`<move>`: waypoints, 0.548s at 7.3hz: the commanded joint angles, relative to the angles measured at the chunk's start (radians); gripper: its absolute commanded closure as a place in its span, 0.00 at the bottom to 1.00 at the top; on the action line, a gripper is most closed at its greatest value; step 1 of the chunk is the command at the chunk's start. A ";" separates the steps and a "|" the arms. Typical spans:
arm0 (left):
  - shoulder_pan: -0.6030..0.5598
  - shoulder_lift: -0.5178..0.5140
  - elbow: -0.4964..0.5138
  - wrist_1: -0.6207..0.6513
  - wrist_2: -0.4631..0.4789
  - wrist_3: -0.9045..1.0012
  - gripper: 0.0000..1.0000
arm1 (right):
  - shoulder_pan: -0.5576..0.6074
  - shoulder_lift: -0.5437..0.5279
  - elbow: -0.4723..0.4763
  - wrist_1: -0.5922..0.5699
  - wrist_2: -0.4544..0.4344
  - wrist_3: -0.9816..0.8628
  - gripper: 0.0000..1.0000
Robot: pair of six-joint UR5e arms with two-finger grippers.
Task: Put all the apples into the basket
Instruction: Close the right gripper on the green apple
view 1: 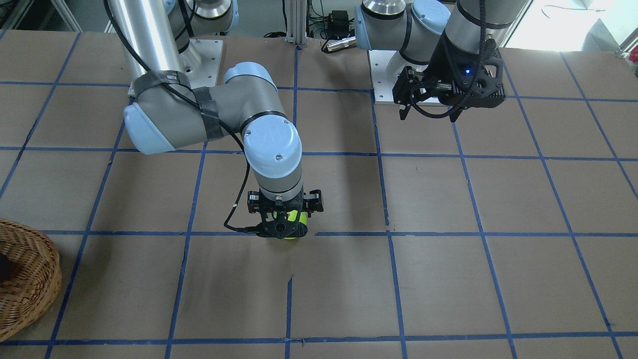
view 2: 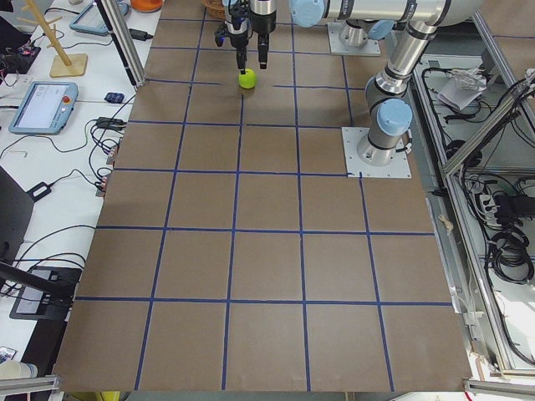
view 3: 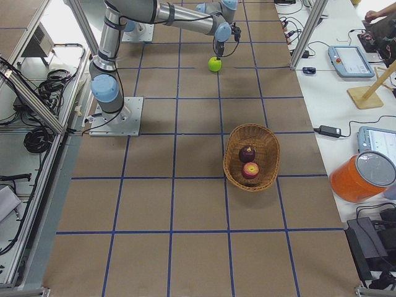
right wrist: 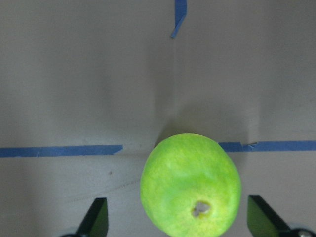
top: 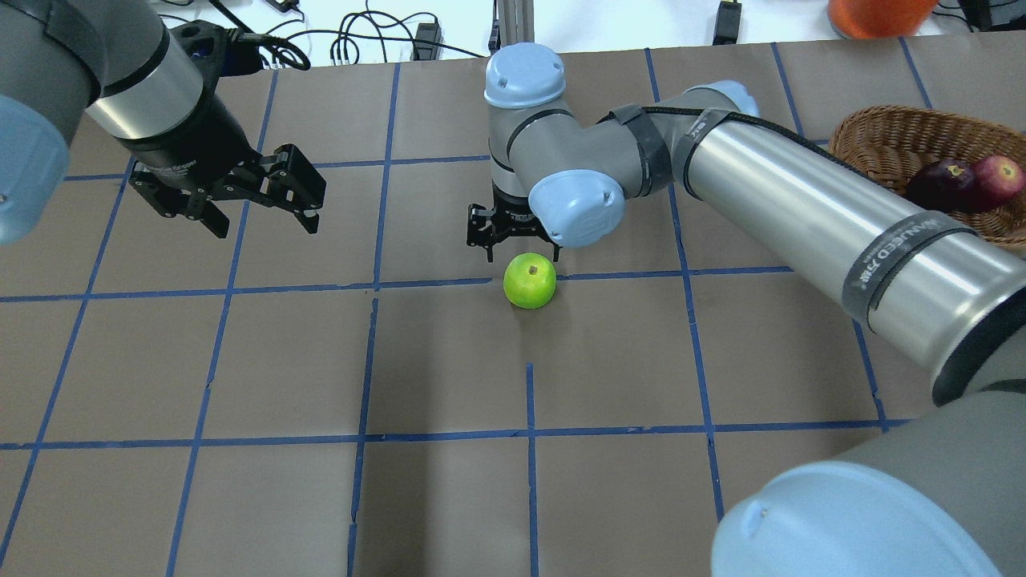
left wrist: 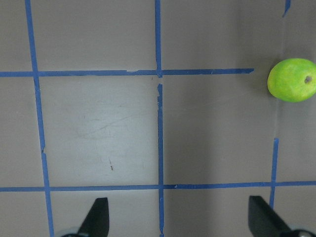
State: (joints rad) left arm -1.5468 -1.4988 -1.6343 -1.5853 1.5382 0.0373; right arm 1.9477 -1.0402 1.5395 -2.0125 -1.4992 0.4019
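Green apple point(top: 529, 280) sits alone near the middle of the bench point(top: 449, 497), resting on a blue tape line point(top: 240, 290) with its stem end turned upward. The right gripper point(top: 521, 252) hangs directly over it with the jaws spread wide. In the right wrist view the fruit lies between the two fingers point(right wrist: 98, 217), closer to one of them, with a gap on each side, so nothing is gripped or touched. The side view from the left end shows the fingertips just above the top of the apple rather than down around it.

The left gripper point(top: 260, 223) is held above the bench toward the left end, well apart from the green apple. Its jaws are also wide open and it carries nothing; its wrist camera looks down on bare surface and tape, with the apple off at the upper right corner of that view.

The basket point(top: 882, 120) stands toward the right end of the bench, close to the edge opposite the robot. Inside it lie the maroon apple point(top: 942, 184) and the red apple point(top: 998, 178), touching each other
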 commanded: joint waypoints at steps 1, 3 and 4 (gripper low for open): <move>0.002 -0.003 0.004 0.011 -0.001 0.004 0.00 | 0.008 0.017 0.094 -0.092 -0.004 0.017 0.00; -0.006 -0.004 0.002 0.010 0.008 0.003 0.00 | 0.008 0.023 0.137 -0.178 -0.027 0.012 0.10; -0.006 -0.006 0.002 0.011 0.008 0.004 0.00 | 0.002 0.028 0.122 -0.181 -0.024 0.018 0.43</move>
State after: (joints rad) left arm -1.5504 -1.5021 -1.6328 -1.5754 1.5446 0.0400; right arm 1.9544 -1.0182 1.6611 -2.1728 -1.5181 0.4171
